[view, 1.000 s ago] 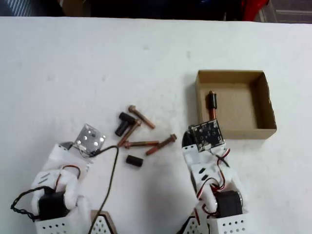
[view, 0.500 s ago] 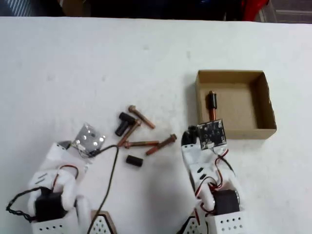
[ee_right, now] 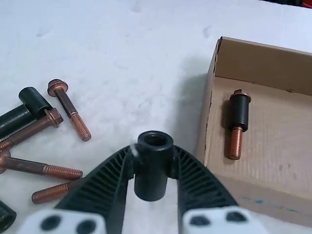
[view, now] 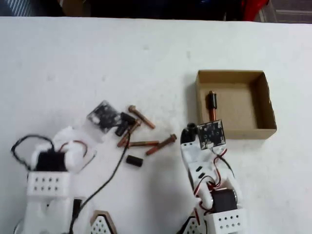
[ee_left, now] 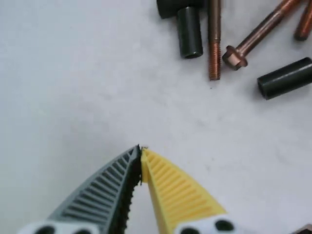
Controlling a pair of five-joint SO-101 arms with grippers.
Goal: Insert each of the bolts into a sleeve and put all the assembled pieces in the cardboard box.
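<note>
Desk (view: 146,48): white, faintly speckled, spanning the high view.
Red object (view: 253,9): beyond the desk's far edge, toward one corner.
Slatted pale thing (view: 14,7): beyond the far edge, opposite corner.
Backdrop: dark.

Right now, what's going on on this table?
Two robot arms are fitting bolts into sleeves and boxing them. The right hand grips a black sleeve just outside the cardboard box. One assembled piece already lies in the box. The left hand is shut and empty, over the table beside the loose pile, where four bolts and three sleeves wait.
</note>
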